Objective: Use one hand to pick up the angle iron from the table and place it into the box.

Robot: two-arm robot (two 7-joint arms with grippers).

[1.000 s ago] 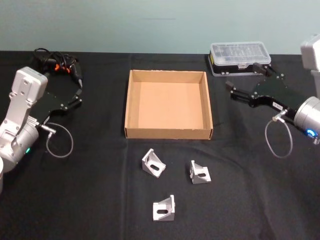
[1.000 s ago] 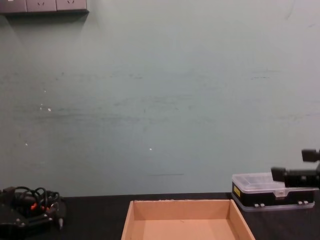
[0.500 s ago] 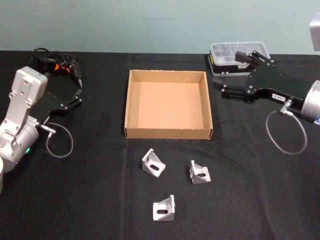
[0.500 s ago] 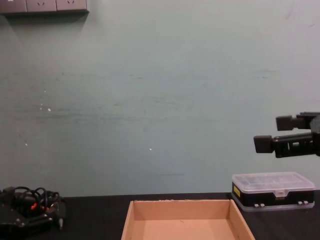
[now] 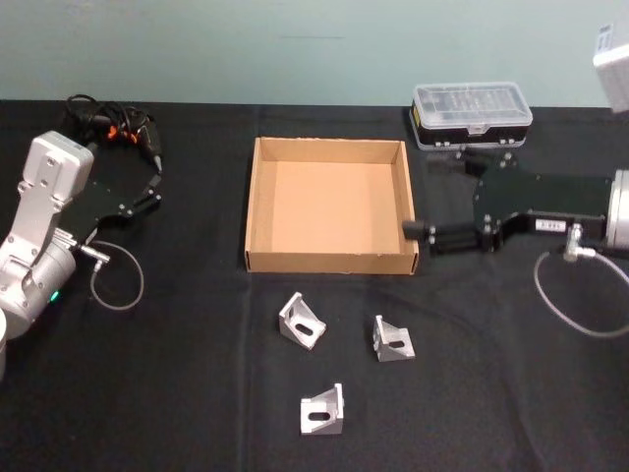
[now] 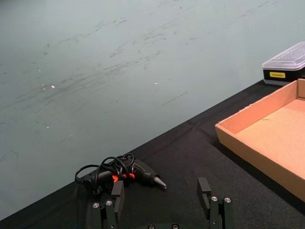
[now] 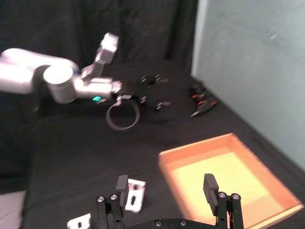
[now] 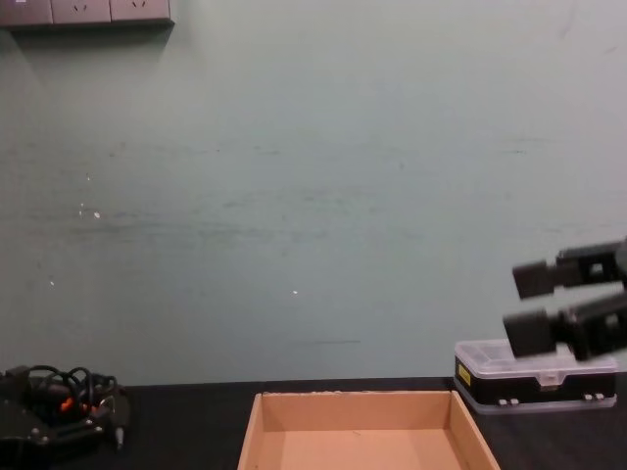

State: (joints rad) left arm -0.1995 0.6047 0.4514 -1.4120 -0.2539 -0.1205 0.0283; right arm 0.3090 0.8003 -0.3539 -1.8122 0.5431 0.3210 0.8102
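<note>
Centrally, shallow tan cardboard box (image 5: 330,262), floor bare. Black right gripper (image 5: 428,195), centre-right beside it, fingers wide, empty; left gripper (image 5: 155,179), far left, likewise.

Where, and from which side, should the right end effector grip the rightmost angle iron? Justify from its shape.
Probably its upright flange, from above. The rightmost angle iron has one slotted flange lying flat on the table, leaving no gap beneath. The standing flange offers two parallel faces for the open right end effector to close across.
</note>
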